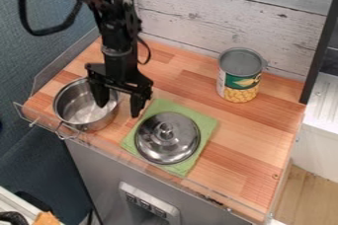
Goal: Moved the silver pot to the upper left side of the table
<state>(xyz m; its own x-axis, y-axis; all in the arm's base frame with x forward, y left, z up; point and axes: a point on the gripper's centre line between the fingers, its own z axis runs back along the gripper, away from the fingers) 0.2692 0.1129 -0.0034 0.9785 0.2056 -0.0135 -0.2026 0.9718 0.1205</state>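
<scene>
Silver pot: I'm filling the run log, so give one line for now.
gripper open at silver pot | pot at table's left end | lid on green cloth | can near wall

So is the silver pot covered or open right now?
Open: the silver pot shows its inside, and the lid sits on the green cloth.

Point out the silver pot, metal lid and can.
Silver pot [76, 107]: camera view, bare inside bottom.
Metal lid [167, 141]: camera view, domed top, just below the knob.
Can [240, 80]: camera view, label on its side.
</scene>
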